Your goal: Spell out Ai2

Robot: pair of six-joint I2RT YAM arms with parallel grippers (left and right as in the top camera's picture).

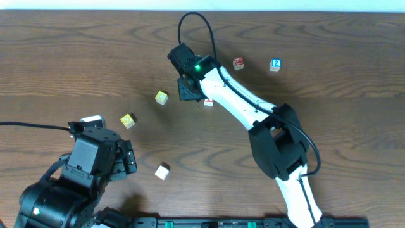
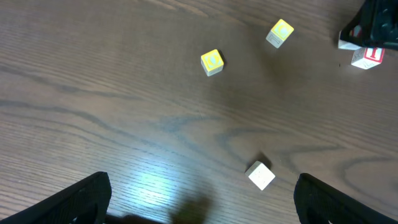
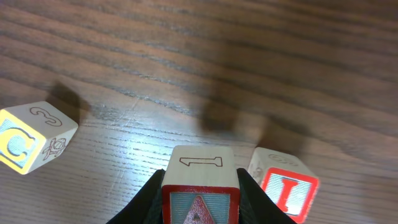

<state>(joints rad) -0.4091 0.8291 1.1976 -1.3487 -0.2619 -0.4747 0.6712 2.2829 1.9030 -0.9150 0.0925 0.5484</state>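
The small white wooden cube with a red-framed face and what looks like a red A [image 3: 200, 186] is pinched between the jaws of the right gripper [image 1: 187, 90], which are closed partway onto its two side faces; whether it touches the brown wood-grain table [image 1: 342, 38] I cannot tell. The white cube with the red I [image 3: 286, 186] lies just beside it on the right; the white cube with the blue 2 [image 1: 274, 64] is well apart at the far right.

These blocks should be light, rigid and smooth-sided; a square grip on flat opposite faces, low enough to stop twisting, suits them; a corner grip would likely slip.

The right arm reaches from the near right edge diagonally to the table's middle, wrist pitched down; the left gripper [image 2: 200, 193] rests at the near left, spread wide and empty.
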